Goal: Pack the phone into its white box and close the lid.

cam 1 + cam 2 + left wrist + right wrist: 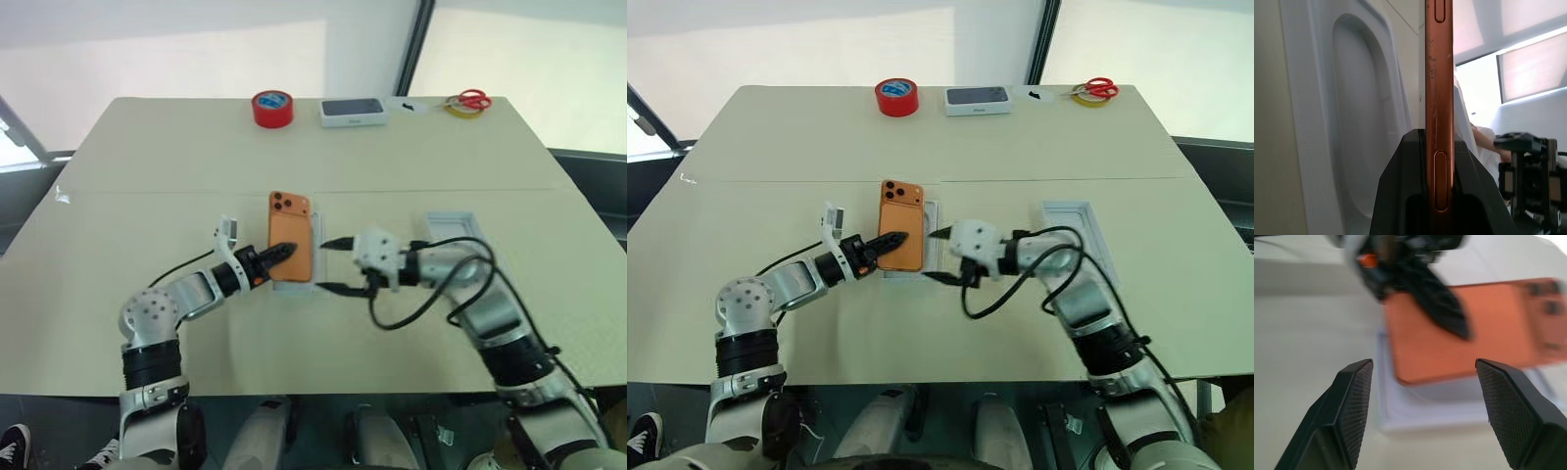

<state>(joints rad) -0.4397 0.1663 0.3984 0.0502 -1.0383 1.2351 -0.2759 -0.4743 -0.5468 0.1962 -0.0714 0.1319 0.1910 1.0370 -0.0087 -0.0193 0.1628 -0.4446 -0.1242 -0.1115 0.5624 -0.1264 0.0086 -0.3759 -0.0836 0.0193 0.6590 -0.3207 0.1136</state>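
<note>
1. The flat orange smartphone w/ dark lens cluster at its far corner point(290, 239) is gripped by the left gripper point(284, 252); one black finger is seen lying over the phone's back, and the phone's edge is pinched between both fingers in the left wrist view.
2. The phone is held mid-table, just above a shallow white rectangular tray point(315, 257), whose white edge is seen along the phone's right side and near end. Whether this tray is the box cannot be told; its floor is partly hidden by the phone.
3. In the left wrist view a flat white insert w/ an oval recess point(1347, 122) is seen right beside the phone's edge.
4. The right gripper point(331, 265) is held just right of the phone, fingers spread wide, nothing between them; phone and tray are seen beyond its tips in the right wrist view.
5. A second shallow white tray, pale inside point(453, 229), is laid on the beige tabletop point(147, 206), right of the right arm, partly covered by it.
6. Along the far edge are set, left to right: a red tape roll point(272, 108), a white box w/ dark top point(353, 111), red-handled scissors on a yellow ring point(468, 102).
</note>
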